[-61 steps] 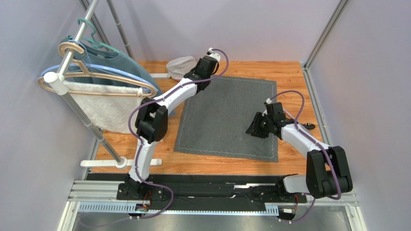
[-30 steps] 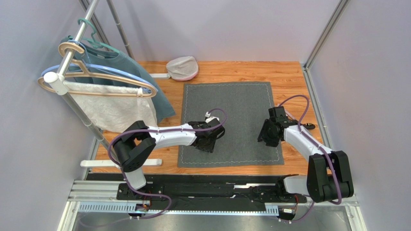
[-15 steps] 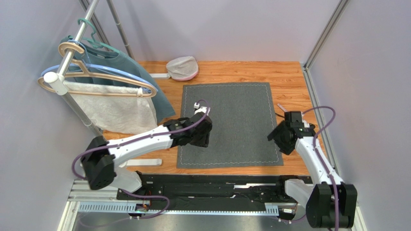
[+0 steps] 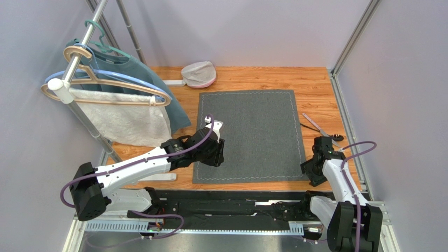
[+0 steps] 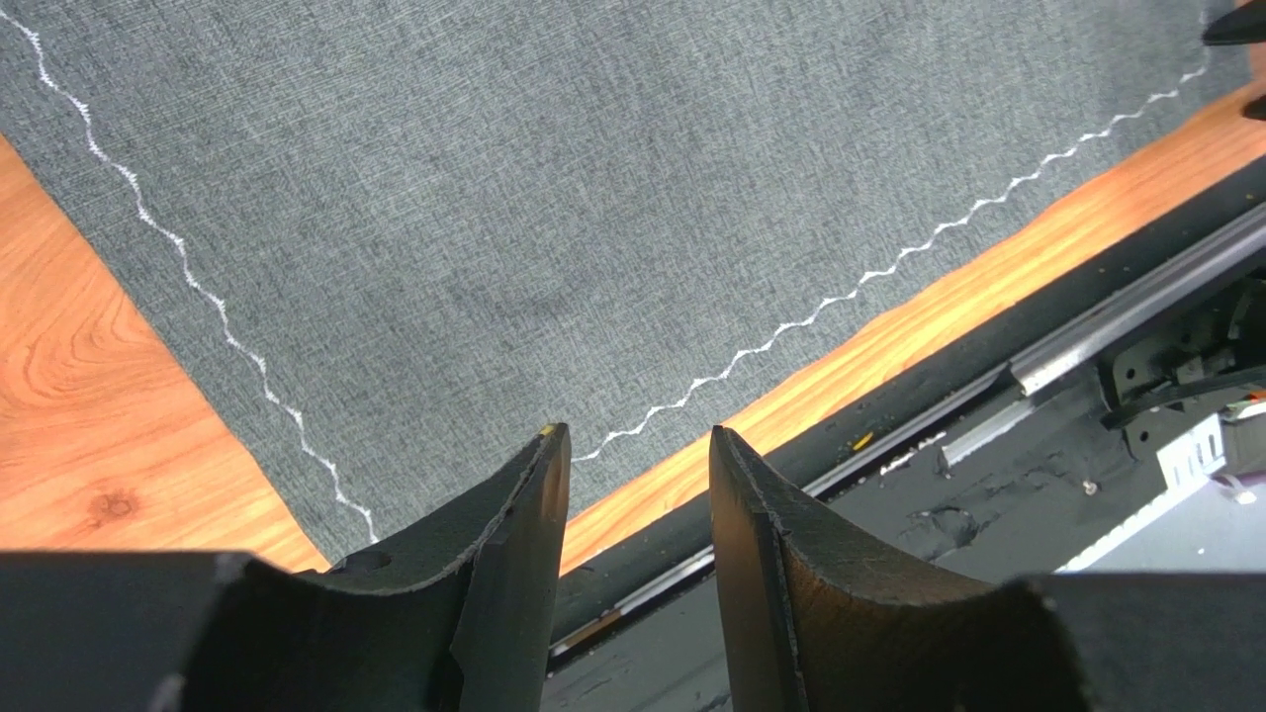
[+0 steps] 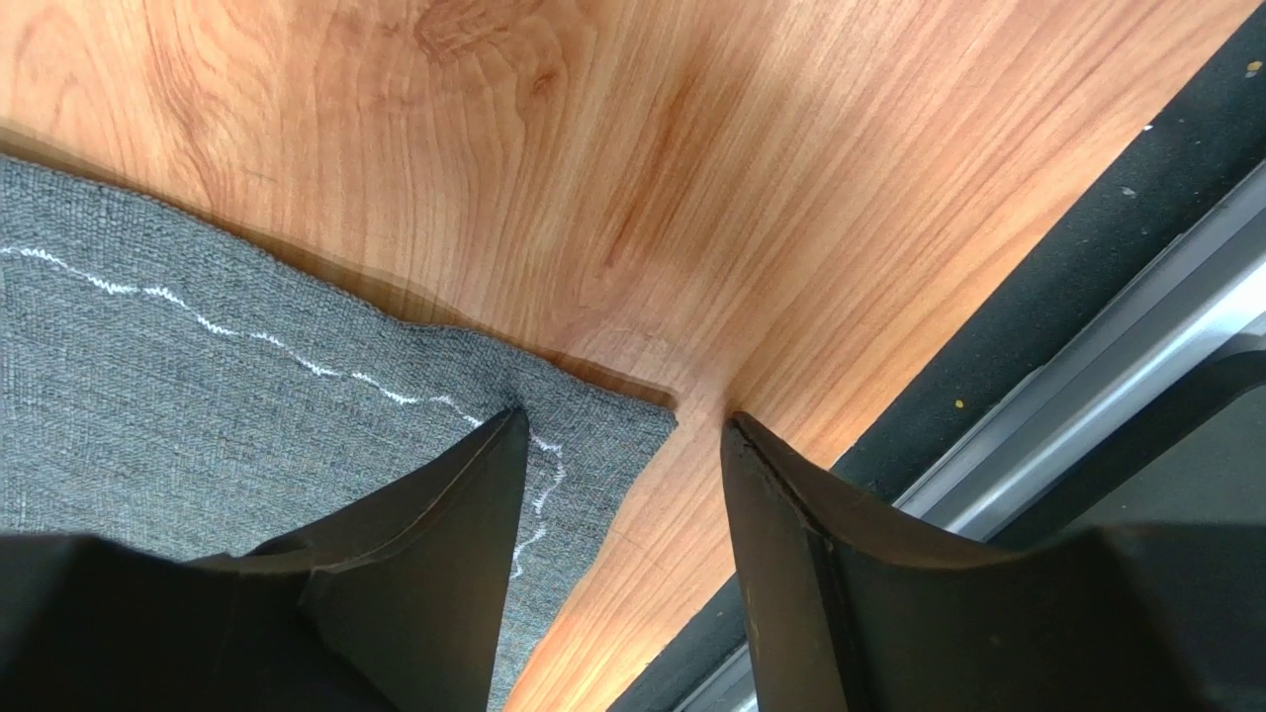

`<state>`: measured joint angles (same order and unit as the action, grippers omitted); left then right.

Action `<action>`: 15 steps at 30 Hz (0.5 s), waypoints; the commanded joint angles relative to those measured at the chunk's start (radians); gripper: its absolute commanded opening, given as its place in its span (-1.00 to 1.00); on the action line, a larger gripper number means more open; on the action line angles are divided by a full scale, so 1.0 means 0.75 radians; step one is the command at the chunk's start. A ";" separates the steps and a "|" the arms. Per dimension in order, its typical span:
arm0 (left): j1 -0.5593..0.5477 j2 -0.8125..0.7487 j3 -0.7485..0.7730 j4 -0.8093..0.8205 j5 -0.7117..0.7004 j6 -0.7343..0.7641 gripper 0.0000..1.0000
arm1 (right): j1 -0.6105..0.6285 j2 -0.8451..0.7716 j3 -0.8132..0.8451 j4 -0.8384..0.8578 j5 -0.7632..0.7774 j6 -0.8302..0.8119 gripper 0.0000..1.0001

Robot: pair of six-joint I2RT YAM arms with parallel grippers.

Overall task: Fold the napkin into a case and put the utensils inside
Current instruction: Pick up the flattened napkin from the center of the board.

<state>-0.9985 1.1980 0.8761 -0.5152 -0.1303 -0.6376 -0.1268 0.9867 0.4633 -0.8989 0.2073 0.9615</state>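
Note:
The napkin (image 4: 252, 134) lies flat and unfolded on the wooden table, a dark grey square with a pale zigzag stitch line. My left gripper (image 4: 213, 156) hovers over its near left corner, open and holding nothing. In the left wrist view the napkin (image 5: 595, 193) fills the top, and the left gripper (image 5: 632, 460) stands over its near edge. My right gripper (image 4: 314, 170) is open at the near right corner. The right wrist view shows that corner of the napkin (image 6: 179, 386) between the fingers of the right gripper (image 6: 624, 430). The utensils, one silver (image 4: 314, 124) and one black (image 4: 338, 138), lie right of the napkin. No case is visible.
A clothes rack (image 4: 79, 113) stands at the left with hangers, a teal garment (image 4: 139, 71) and a white towel (image 4: 129, 121). A pale rounded object (image 4: 199, 73) sits at the back. The black rail (image 4: 231, 202) runs along the near edge, and walls close in the right side.
Both arms have drawn back toward the near edge. The left gripper went from the napkin's far left corner to its near left corner, the right gripper down to the near right corner. The napkin stays flat.

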 commanded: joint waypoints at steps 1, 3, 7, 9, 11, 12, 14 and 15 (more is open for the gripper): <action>0.000 -0.069 -0.043 0.033 0.020 0.014 -0.02 | -0.005 0.120 -0.057 0.167 -0.002 0.031 0.03; 0.000 -0.080 -0.061 -0.004 0.000 -0.027 0.00 | 0.001 0.173 -0.015 0.166 -0.019 -0.001 -0.16; 0.000 -0.096 -0.082 -0.156 -0.137 -0.170 0.01 | 0.016 0.157 0.026 0.117 -0.045 -0.022 -0.63; 0.000 -0.084 -0.084 -0.245 -0.202 -0.231 0.05 | 0.022 0.084 0.031 0.098 -0.039 -0.022 -0.81; 0.002 -0.066 -0.094 -0.282 -0.215 -0.321 0.08 | 0.030 0.024 0.043 0.059 -0.037 -0.020 -0.97; 0.002 -0.031 -0.104 -0.327 -0.207 -0.354 0.08 | 0.034 -0.033 0.045 0.049 -0.043 -0.020 -0.98; 0.000 0.006 -0.115 -0.356 -0.199 -0.440 0.08 | 0.042 -0.078 0.053 0.047 -0.060 -0.053 -0.99; 0.002 0.043 -0.133 -0.380 -0.197 -0.473 0.08 | 0.042 -0.100 0.053 0.051 -0.082 -0.069 -0.99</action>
<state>-0.9981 1.1694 0.8074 -0.6937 -0.2489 -0.8375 -0.1047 0.9836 0.5003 -0.8520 0.1524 0.9417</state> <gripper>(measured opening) 0.535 0.024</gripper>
